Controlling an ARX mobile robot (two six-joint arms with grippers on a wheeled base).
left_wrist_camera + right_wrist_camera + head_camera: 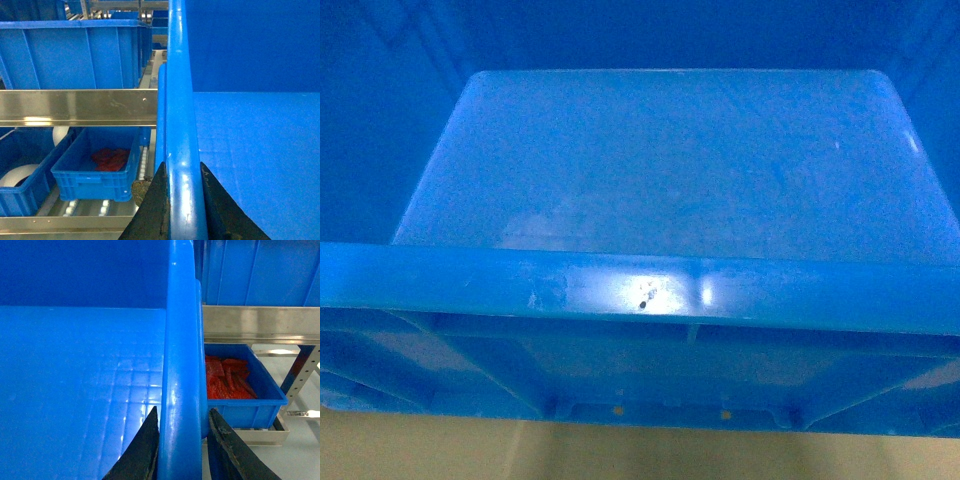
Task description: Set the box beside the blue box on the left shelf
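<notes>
Box (660,160) fills the head view, speck on rim at 6 o'clock. Left end effector (183,200) clamped on its left rim, right end effector (182,440) on its right rim, shelf (75,107) at 12 o'clock.

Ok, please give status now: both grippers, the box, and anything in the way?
Left gripper shut on crate rim. Right gripper shut on opposite rim. Blue crate held, empty. Steel shelf rail and shelved bins ahead.

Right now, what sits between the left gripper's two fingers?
In the left wrist view, the crate's thick rolled rim runs between the fingers of the left gripper, one finger on each side. Nothing else is there.
</notes>
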